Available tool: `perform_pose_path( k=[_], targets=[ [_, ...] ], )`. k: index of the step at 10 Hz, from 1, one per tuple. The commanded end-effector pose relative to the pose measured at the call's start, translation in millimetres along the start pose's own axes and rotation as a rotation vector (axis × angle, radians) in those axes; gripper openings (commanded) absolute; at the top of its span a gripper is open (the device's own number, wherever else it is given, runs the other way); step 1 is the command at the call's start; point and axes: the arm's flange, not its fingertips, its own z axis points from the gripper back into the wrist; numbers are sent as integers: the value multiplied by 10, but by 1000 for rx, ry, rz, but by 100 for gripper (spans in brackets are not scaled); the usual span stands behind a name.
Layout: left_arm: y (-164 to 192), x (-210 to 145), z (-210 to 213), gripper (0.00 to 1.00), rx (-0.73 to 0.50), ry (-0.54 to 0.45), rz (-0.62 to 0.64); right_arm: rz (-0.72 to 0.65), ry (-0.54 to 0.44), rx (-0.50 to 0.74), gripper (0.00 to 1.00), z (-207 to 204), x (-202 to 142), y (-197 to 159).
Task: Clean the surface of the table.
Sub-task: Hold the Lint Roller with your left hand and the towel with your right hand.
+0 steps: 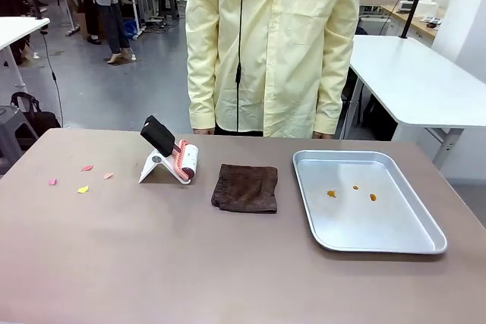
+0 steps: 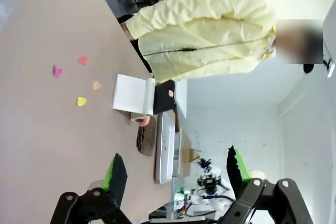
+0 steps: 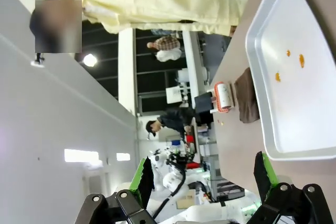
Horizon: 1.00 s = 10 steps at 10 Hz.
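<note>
Holding orange crumbs: tray on table

The table is shown in plain matte grey-brown. The tray is rendered silver and is flecked with orange crumbs. The cloth is dark brown. The lint roller is marked by a black handle, a salmon-pink frame and a white roll, and is set on a white stand. The paper scraps are coloured pink, orange and yellow. The person's coat is pale yellow and unpatterned.

Seemingly a lab: white worktables
</note>
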Motion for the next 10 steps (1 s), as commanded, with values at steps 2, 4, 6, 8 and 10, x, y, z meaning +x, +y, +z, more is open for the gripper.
perform_pose_path(
  k=[2,4,6,8,10],
  targets=[
    [129,-919,-373,100,-31,-77,20,-45,-86,-65,100,-279,-240,-310],
    [184,40,30,100,-20,-43,47,-38,-21,2,100,7,46,-172],
    [184,40,30,100,-20,-43,47,-38,-21,2,100,7,46,-172],
    [184,40,30,100,-20,-43,47,-38,-21,2,100,7,46,-172],
    [184,40,30,100,-20,-43,47,-38,-21,2,100,7,46,-172]
  ],
)
